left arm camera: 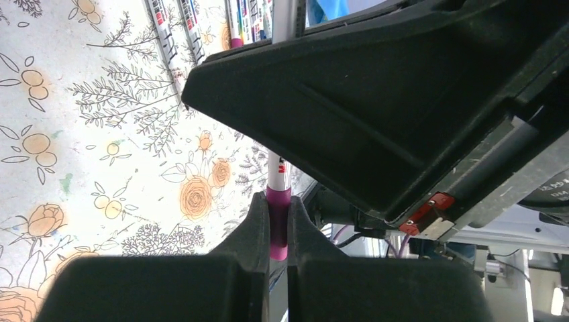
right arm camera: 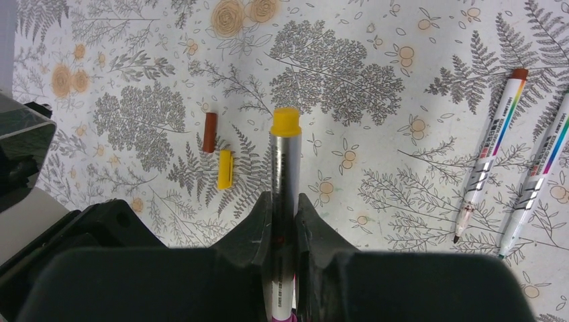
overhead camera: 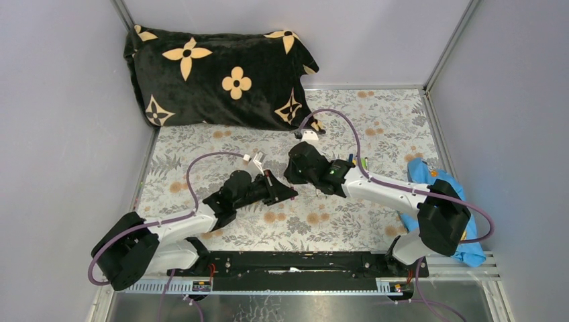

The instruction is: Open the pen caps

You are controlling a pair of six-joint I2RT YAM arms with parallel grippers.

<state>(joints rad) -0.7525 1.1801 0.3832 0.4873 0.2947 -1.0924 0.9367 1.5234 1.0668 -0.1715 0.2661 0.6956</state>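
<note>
We count two short loose plastic caps left of the right gripper, one brown, one yellow; two uncapped white-grey marker pens to its right; one silver-barrelled pen in its grip.

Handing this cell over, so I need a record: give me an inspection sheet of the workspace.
Surface: floral cloth, lying flat.
Job's things: one pen held between both arms, magenta cap on; two uncapped pens, a brown cap and a yellow cap loose on the cloth.
Clutter: blue cloth at the right edge.
Grippers: left gripper shut on the magenta cap; right gripper shut on the pen's barrel.
Cables: purple cables arch over both arms.
Surroundings: black pillow at the back; grey walls.
</note>
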